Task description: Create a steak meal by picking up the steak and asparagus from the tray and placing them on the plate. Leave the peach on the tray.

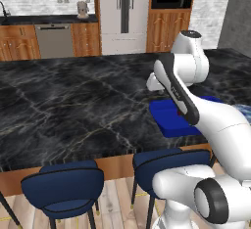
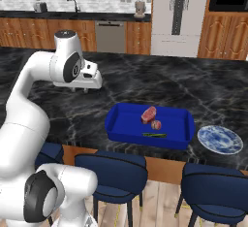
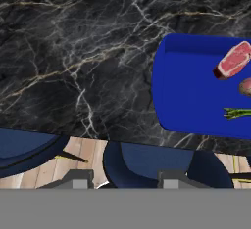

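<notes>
In the left base view the white arm rises from the lower right and bends across the black marbled tabletop (image 1: 73, 101), covering most of the bright blue tray (image 1: 169, 118), of which a corner and part of its front wall show just beside the forearm; a sliver of the pale blue-white plate (image 1: 243, 108) peeks out at the right edge, and 2 dark blue stools (image 1: 66, 189) stand at the near side of the tabletop. In the right base view the pincer (image 2: 80, 89) hangs above the tabletop well to the left of the tray (image 2: 121, 124), touching nothing, and from here I cannot tell how far its tips stand apart. Inside the tray the steak (image 2: 148, 114) lies toward the back, the peach (image 2: 156, 124) sits just in front of it, and the asparagus (image 2: 154, 135) lies flat near the front wall. The plate (image 2: 220, 139) rests on the tabletop just beside the tray's right end, with no food on it. In the hand view the 2 small tips of the pincer (image 3: 120, 179) rise at the bottom with a clear gap between them and nothing held. The tray (image 3: 191, 96) reaches in from the right with the steak (image 3: 234, 60) on its floor, the edge of the peach (image 3: 246, 86) below it, and the tip of the asparagus (image 3: 238, 112) lower still.
</notes>
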